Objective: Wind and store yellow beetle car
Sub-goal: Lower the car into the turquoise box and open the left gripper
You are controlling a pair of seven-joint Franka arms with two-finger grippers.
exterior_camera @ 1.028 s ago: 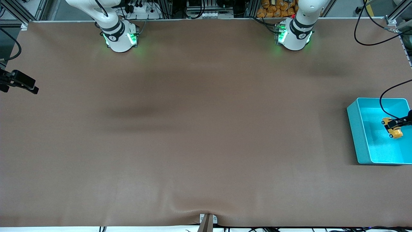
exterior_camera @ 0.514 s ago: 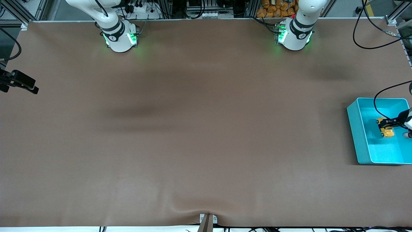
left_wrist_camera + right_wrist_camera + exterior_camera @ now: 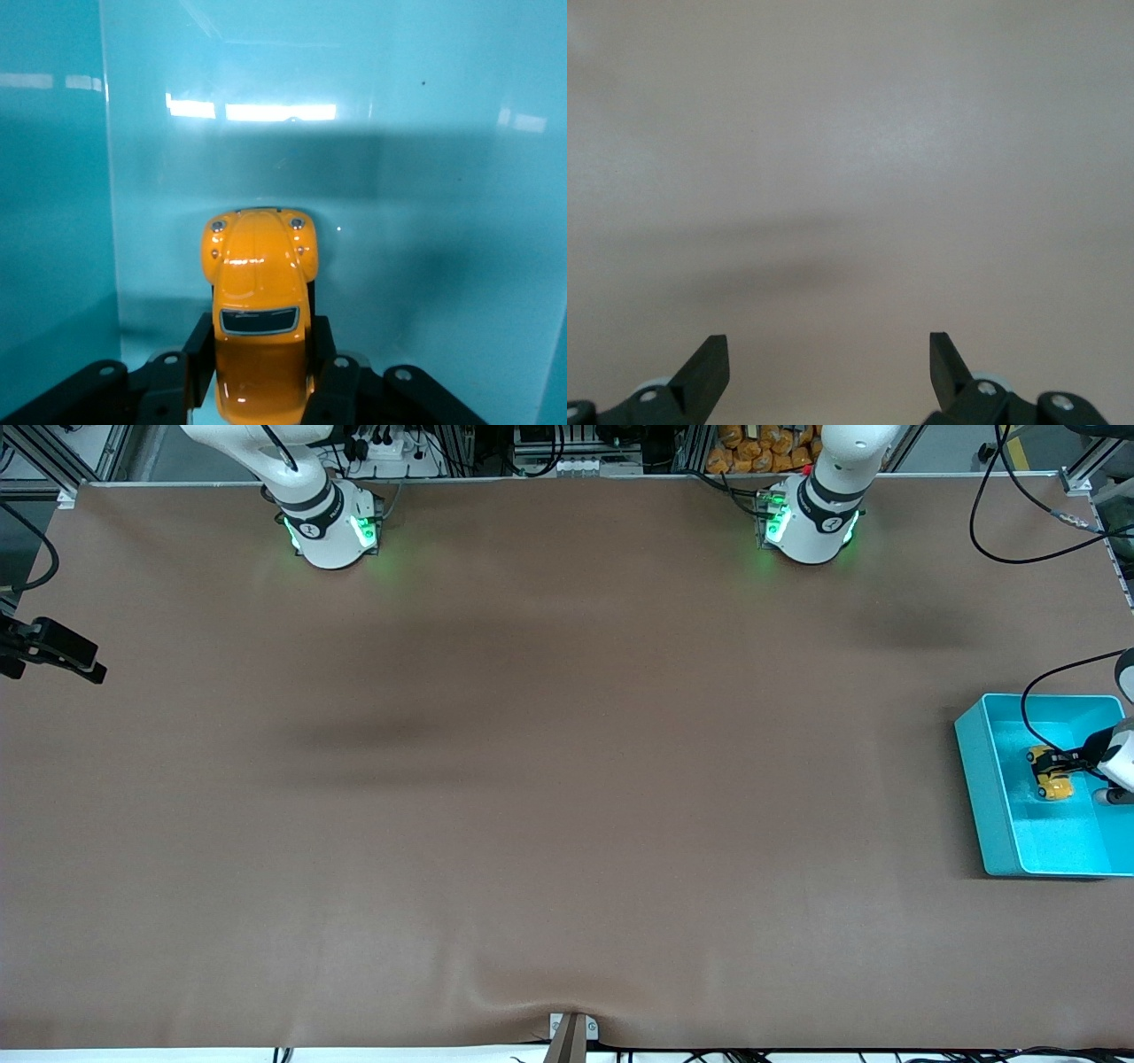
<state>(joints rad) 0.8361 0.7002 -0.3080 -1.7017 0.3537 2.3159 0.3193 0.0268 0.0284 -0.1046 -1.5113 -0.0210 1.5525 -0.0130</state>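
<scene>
On brown table mat [image 3: 532, 779]: left gripper [image 3: 1063, 764] jaws clamp yellow beetle car [image 3: 1052, 779] inside turquoise bin [image 3: 979, 779]; right gripper [image 3: 828, 367] jaws wide.

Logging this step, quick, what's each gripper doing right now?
Left gripper: shut on the yellow beetle car, inside the turquoise bin.
Right gripper: open, empty, over the bare table.

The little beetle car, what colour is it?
Glossy yellow-orange, with dark windows. The beetle car shows best in the left wrist view, inside the turquoise bin.
</scene>
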